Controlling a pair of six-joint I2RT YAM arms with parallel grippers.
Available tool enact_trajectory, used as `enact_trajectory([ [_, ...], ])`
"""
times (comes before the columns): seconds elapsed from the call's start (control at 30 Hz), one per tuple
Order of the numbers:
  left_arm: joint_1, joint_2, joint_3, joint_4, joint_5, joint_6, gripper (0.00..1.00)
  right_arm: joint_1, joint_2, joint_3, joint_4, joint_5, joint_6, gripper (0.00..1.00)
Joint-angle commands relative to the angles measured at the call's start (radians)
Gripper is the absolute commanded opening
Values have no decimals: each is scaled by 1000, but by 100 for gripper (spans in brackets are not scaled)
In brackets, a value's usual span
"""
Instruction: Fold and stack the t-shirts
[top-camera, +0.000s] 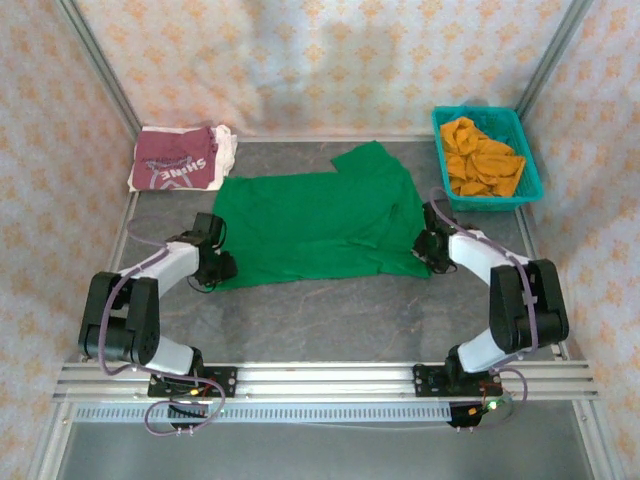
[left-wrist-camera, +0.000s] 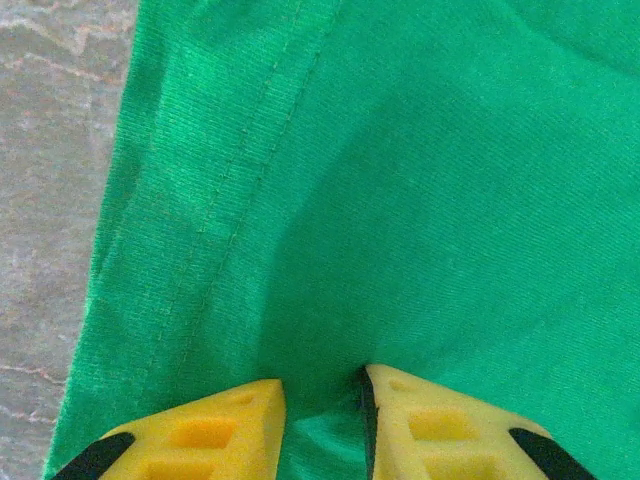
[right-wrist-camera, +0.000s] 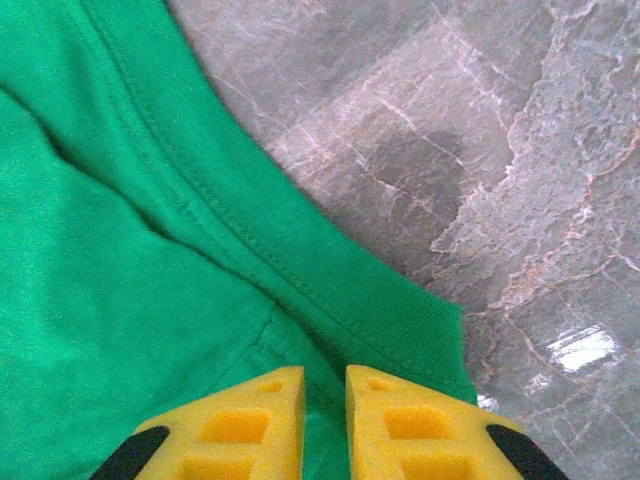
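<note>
Maroon cloth sits furthest left: one maroon t-shirt (top-camera: 180, 160) with white lettering lies folded at the back left corner of the grey stone-patterned table (top-camera: 330, 320). Its near corner is just beside the green one; whether they touch I cannot tell. How many shirts there are in all I cannot tell. The single green t-shirt (top-camera: 320, 225) is spread flat across the middle of the table, one sleeve pointing to the back. Two arms work it. The left gripper (top-camera: 215, 268) is at the shirt's near left corner; in the left wrist view its two yellow fingers (left-wrist-camera: 200, 430) are drawn in on a ridge of green fabric beside the stitched hem. The right gripper (top-camera: 432, 250) is at the shirt's right edge; in the right wrist view its two fingers (right-wrist-camera: 400, 425) stand almost together, pinching the hemmed corner, with bare table just beyond. One teal basket (top-camera: 476, 110) stands at the back right, well apart from the maroon shirt, holding a heap of orange cloth (top-camera: 480, 160) whose pieces I cannot count.
</note>
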Motion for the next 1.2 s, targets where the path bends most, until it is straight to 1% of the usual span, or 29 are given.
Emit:
enact_trajectory([
  [0.0, -16, 13, 11, -71, 8, 17, 28, 16, -49, 69, -27, -39, -28, 18],
  [0.1, -33, 34, 46, -72, -20, 30, 28, 93, -43, 161, -44, -56, -32, 20],
  [0.17, -33, 44, 52, -56, -24, 29, 28, 120, 0, 199, -20, -116, -10, 24],
  [0.23, -33, 55, 55, -40, -27, 26, 28, 129, 57, 212, 29, -168, 33, 26],
  [0.37, -32, 70, 68, -26, -27, 25, 27, 133, 130, 215, 101, -200, 91, 30],
  [0.43, -35, 67, 66, -21, -28, 25, 28, 138, 161, 220, 122, -214, 104, 33],
  [0.67, -34, 74, 58, -11, -38, 29, 27, 148, 226, 216, 150, -247, 118, 37],
  [1.0, -35, 82, 51, 0, -35, 34, 27, 162, 272, 224, 174, -259, 126, 36],
  [1.13, -34, 79, 43, 7, -35, 31, 27, 165, 281, 230, 193, -260, 127, 31],
  [1.17, -35, 79, 39, 9, -33, 32, 27, 165, 285, 232, 203, -262, 129, 27],
])
